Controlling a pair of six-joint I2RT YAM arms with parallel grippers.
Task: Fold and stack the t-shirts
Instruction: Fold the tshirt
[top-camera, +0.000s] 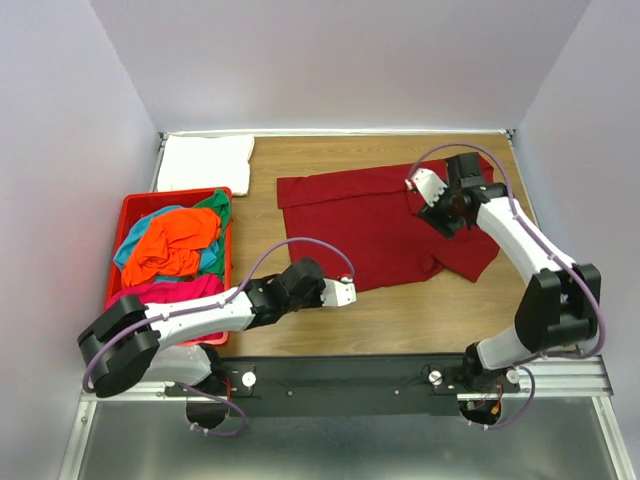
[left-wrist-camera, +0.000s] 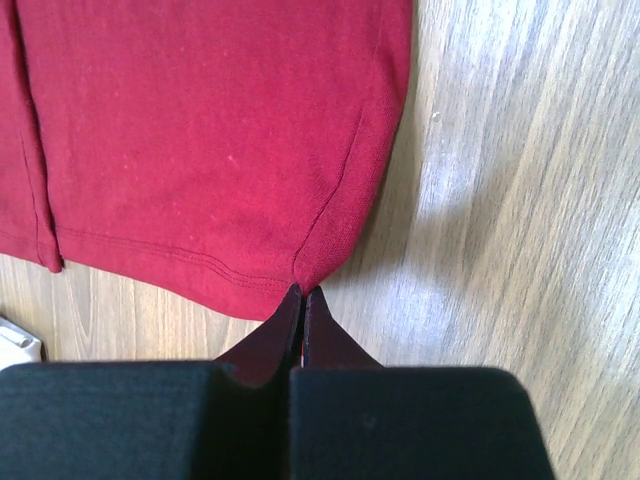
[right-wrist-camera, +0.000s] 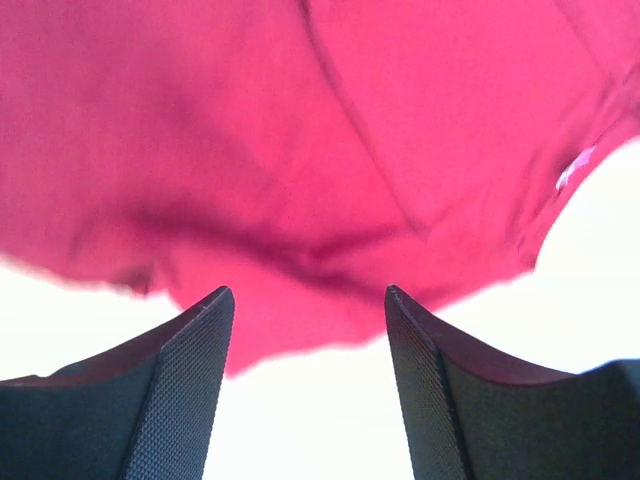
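The bench (top-camera: 400, 320) carries everything. The red shirt (top-camera: 370, 225) lies spread across its middle and right part, mostly flat, with a raised band along its top edge and some rumpling at the lower right.

The bin (top-camera: 128, 205) sits at the left edge, heaped with an orange shirt (top-camera: 170, 245), a teal shirt (top-camera: 128, 250), a green shirt (top-camera: 215, 203) and a pink shirt (top-camera: 165, 290), all crumpled. Behind the bin, in the far left corner, the white shirt (top-camera: 205, 160) lies folded.

The red shirt looks light, limp and quick to crease. It should slide easily over the wood and sag wherever it is not supported. Corners and hems, where the cloth is doubled and stitched, seem the surest places to pinch, and two well-apart holds should keep an edge straight during a fold.

The left hand (left-wrist-camera: 303, 296) is low on the bench at the shirt's near hem, its tips pressed together and clamped on the hem corner. The right hand (right-wrist-camera: 307, 290) hovers over the shirt's far right part with its tips apart. Red cloth fills the view beyond them, but nothing appears pinched between them.
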